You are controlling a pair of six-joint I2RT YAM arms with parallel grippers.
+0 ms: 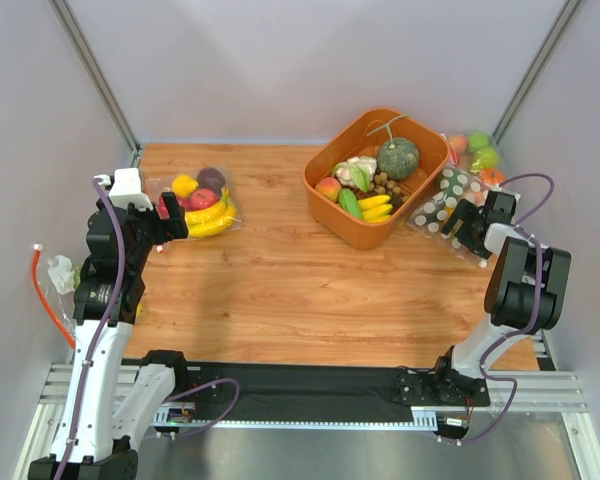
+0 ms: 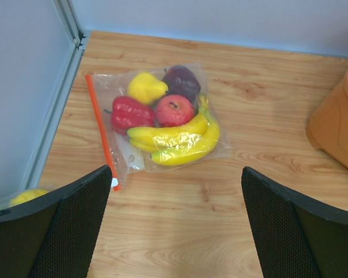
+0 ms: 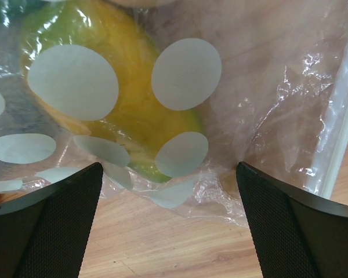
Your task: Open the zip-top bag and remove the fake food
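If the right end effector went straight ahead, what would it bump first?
Probably the dotted zip-top bag, then the yellow-green mango inside it; depth is hard to judge.

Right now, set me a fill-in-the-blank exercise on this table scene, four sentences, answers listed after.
1. The right gripper hangs over the zip-top bag, whose clear plastic is printed with white ____.
2. The mango lies ____ the zip-top bag.
3. The plain bag ahead of the left gripper has a strip coloured ____.
4. On both grippers the jaws stand ____.

Missing words: dots; inside; orange; open.
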